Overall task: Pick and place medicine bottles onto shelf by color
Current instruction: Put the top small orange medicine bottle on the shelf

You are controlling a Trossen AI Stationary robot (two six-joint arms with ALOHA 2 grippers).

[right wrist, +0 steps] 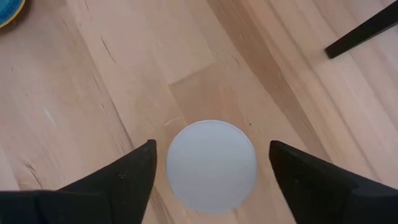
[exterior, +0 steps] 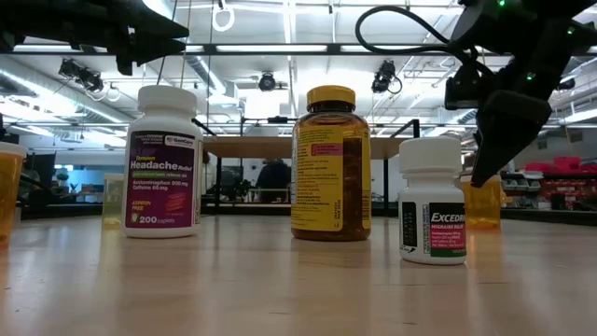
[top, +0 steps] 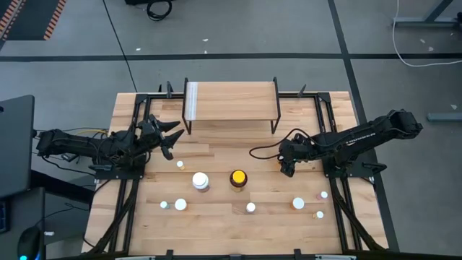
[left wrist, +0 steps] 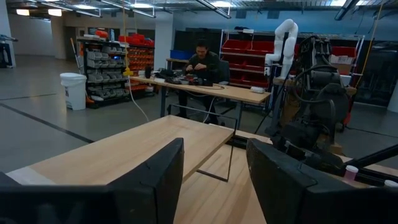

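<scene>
- Right gripper (top: 288, 167) points down over the wooden tabletop (top: 216, 155), right of centre, in front of the shelf's right legs; fingers spread wide, straddling a white round bottle cap (right wrist: 211, 167) seen from above, not touching it, holding nothing.
- Left gripper (top: 171, 137) hovers at the table's left, near the left end of the raised light-wood shelf (top: 231, 101); fingers parted, empty.
- Shelf bare, at the table's far edge.
- Large white headache-relief bottle (top: 201, 180) and large dark amber bottle with yellow cap (top: 238, 178) stand side by side mid-table.
- Small white-capped bottles (top: 250, 208) scattered along the near half.
- Small white Excedrin bottle (exterior: 432, 201) stands upright nearest the low camera.
</scene>
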